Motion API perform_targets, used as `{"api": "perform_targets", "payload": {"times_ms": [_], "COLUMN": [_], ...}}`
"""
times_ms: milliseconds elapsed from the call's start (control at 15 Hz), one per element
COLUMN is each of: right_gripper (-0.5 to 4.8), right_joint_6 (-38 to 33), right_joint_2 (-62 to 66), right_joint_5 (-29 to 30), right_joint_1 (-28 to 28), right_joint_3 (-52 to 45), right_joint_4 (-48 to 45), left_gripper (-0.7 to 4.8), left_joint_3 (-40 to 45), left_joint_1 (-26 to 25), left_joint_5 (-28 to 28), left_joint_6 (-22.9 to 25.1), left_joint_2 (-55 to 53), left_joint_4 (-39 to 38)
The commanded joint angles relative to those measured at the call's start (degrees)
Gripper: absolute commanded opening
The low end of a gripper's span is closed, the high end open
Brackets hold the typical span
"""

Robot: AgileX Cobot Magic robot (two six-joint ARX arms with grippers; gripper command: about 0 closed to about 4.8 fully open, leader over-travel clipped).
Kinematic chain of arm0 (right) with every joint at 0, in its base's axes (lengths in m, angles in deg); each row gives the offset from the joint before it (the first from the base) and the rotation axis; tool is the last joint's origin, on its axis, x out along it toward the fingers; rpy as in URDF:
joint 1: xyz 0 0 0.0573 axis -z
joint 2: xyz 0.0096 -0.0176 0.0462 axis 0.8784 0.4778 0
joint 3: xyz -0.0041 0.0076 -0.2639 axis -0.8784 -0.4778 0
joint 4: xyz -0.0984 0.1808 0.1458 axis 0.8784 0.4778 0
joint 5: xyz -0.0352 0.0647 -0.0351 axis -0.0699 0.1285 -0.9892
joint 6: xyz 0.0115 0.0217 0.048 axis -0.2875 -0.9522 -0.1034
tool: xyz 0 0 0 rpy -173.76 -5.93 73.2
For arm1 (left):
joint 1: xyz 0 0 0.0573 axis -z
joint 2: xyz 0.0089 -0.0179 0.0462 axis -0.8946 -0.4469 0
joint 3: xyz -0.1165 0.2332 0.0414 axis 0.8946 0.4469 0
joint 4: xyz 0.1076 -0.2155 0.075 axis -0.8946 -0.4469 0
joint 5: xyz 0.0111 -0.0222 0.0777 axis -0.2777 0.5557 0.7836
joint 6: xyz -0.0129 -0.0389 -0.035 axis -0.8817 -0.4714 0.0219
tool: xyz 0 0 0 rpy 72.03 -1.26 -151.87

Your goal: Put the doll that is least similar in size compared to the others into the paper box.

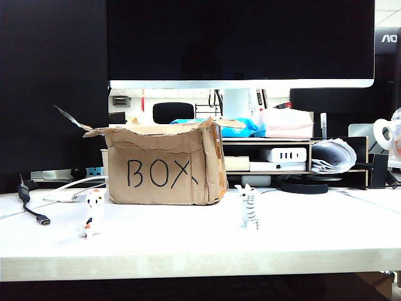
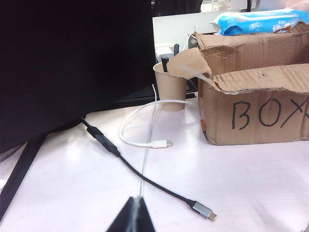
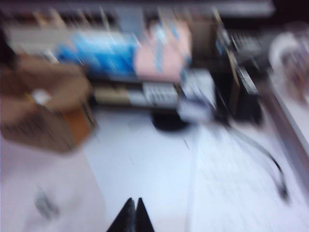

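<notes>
The brown paper box (image 1: pixel 164 166) marked "BOX" stands on the white table with its torn flaps open. Two small cat dolls are in view on the table. Neither arm shows in the exterior view. My left gripper (image 2: pixel 137 200) is shut and empty, well above the table, off the box's (image 2: pixel 256 116) left side. My right gripper (image 3: pixel 133 202) is also shut and empty. Its view is smeared, with the box (image 3: pixel 43 111) well off to one side.
A small white-orange cat (image 1: pixel 94 214) stands left of the box front and a grey-striped cat (image 1: pixel 248 205) right of it. A black USB cable (image 2: pixel 159 188), a white cable (image 2: pixel 140 142) and a paper cup (image 2: pixel 171 87) lie near the left gripper. A shelf (image 1: pixel 294 160) and monitors stand behind.
</notes>
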Motion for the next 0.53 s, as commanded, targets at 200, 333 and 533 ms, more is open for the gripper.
{"api": "perform_targets", "payload": {"times_ms": [200,333,533], "right_gripper": [-0.01,-0.01,-0.01], "right_joint_6": [-3.3,-3.3,-3.8], "right_joint_2": [-0.1,-0.1,-0.1], "right_joint_5": [0.0,-1.2,6.3], "right_joint_1": [0.3,0.4,0.1], "right_joint_3": [-16.5,-21.6,-27.5], "right_joint_4": [-31.4,-38.9,-42.4], "left_gripper": [-0.05,-0.05,-0.05], "left_joint_3": [-0.1,-0.1,-0.1], "left_joint_1": [0.0,0.0,0.0], "left_joint_5": [-0.1,-0.1,-0.1], "left_joint_6": [0.2,0.2,0.2], "left_joint_2": [0.0,0.0,0.0], "left_joint_4": [0.7,0.7,0.7]}}
